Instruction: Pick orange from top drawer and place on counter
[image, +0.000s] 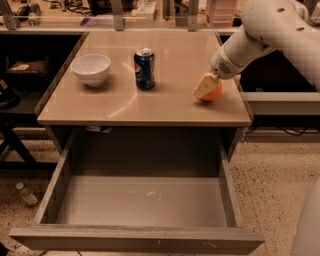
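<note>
The orange (215, 92) rests on the right side of the beige counter (120, 107), near its front right corner. My gripper (206, 88) reaches in from the upper right on the white arm and is opening around the orange, one pale finger (202, 87) covering its left side. The top drawer (140, 200) is pulled fully open below the counter, and nothing lies on its flat grey bottom.
A blue soda can (144, 68) stands in the middle of the counter and a white bowl (91, 69) sits to its left. A dark shelf unit (20, 75) stands at the left. A small bottle (26, 194) lies on the speckled floor at lower left.
</note>
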